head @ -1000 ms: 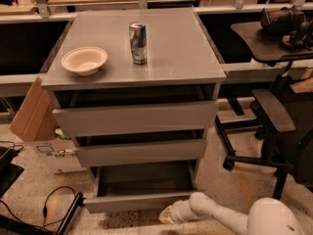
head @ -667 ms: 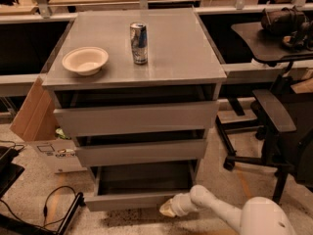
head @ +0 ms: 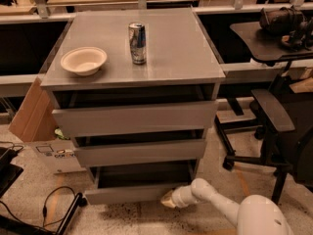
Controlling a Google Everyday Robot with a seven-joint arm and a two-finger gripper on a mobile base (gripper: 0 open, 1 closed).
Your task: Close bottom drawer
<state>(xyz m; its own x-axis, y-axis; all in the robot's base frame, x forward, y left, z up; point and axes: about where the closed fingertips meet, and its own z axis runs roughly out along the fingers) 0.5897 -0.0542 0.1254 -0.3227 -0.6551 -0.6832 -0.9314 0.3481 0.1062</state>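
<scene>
The bottom drawer is the lowest and narrowest grey front of the cabinet. It stands pulled out, with its dark tray showing behind the front. My gripper is low near the floor, at the right end of that drawer front and touching or nearly touching it. The white arm reaches in from the lower right.
The middle drawer and top drawer also stand slightly out. A can and a bowl sit on the cabinet top. An office chair stands at the right. A cardboard box and cables lie at the left.
My gripper has moved forward, against the bottom drawer's front. The drawer looks pushed in a little.
</scene>
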